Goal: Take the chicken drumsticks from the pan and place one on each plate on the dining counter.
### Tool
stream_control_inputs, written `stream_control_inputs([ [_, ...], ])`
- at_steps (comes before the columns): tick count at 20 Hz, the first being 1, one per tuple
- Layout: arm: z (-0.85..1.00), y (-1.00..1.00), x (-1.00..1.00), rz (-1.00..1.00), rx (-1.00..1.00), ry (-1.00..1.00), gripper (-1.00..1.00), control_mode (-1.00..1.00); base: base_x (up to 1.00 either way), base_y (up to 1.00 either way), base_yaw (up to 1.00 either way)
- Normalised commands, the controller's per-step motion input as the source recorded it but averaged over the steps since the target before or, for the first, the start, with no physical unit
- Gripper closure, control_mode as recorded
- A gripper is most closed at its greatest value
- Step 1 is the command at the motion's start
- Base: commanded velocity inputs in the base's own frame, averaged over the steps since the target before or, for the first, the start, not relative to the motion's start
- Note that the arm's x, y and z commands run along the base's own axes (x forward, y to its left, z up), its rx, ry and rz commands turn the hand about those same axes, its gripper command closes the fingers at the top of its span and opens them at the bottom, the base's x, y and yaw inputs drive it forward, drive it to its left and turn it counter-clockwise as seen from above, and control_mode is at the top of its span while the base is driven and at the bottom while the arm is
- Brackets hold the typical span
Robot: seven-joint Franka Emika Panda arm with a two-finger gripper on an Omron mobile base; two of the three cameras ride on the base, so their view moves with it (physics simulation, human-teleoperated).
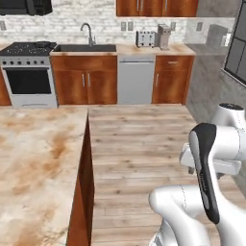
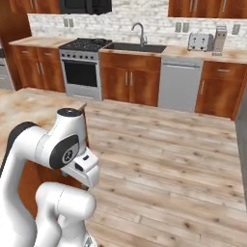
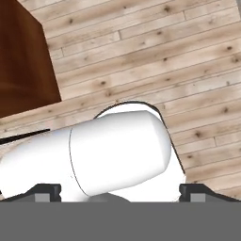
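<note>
The dining counter (image 1: 33, 163) is the beige slab with rust blotches at the lower left, and the part I see is bare. The chicken drumsticks, the pan and the plates are out of view. My arm (image 1: 206, 163) is folded up at the lower right, beside the counter's end. In the hand view my gripper (image 3: 120, 192) points down at the plank floor. It is open, its two dark fingertips (image 3: 47, 192) stand far apart and nothing is between them. The counter's dark wooden side (image 3: 23, 61) is at the upper left there.
Along the far wall run a stove (image 1: 29, 72), a sink with a tap (image 1: 86, 47), a dishwasher (image 1: 136, 79) and a toaster (image 1: 145, 38) on the worktop. Open wooden floor (image 1: 139, 139) lies between the dining counter and those cabinets.
</note>
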Motion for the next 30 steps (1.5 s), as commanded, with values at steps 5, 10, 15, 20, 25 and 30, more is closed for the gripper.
stream_control_inputs([
  [5, 0.00, 0.00, 0.00, 0.00, 0.00, 0.00, -1.00, 1.00, 1.00, -0.31, 0.18],
  [10, 0.00, 0.00, 0.00, 0.00, 0.00, 0.00, -1.00, 1.00, 1.00, -0.33, 0.17],
  [15, 0.00, 0.00, 0.00, 0.00, 0.00, 0.00, -1.00, 1.00, 1.00, -0.36, 0.13],
  [20, 0.00, 0.00, 0.00, 0.00, 0.00, 0.00, -1.00, 1.00, 1.00, -0.36, 0.14],
  [25, 0.00, 0.00, 0.00, 0.00, 0.00, 0.00, -1.00, 1.00, 1.00, -0.34, 0.16],
  [30, 0.00, 0.00, 0.00, 0.00, 0.00, 0.00, -1.00, 1.00, 1.00, -0.33, 0.17],
])
